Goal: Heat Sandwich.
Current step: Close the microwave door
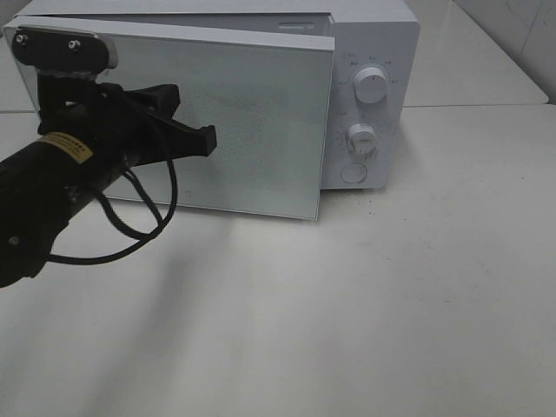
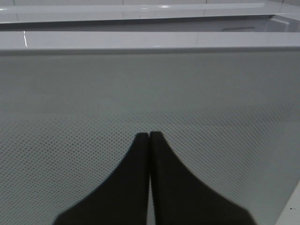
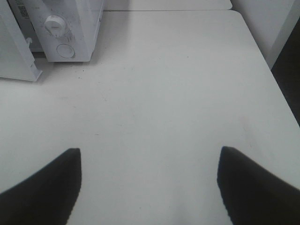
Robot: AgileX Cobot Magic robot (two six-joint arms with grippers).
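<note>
One microwave [image 1: 373,43] fills the upper part of the frame. It has one door [image 1: 252,130], two dials, the upper dial [image 1: 372,87] and the lower dial [image 1: 361,137], and one round button [image 1: 354,173]. There is one table [image 1: 391,304], one looping cable [image 1: 148,228], and one gripper: the left gripper [image 1: 208,139].

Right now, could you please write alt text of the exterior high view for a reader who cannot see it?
The shut left claw of a black robot arm points at the slightly ajar glass door of a white microwave. An upper knob and a lower knob sit right of the door, all on a white table.
</note>
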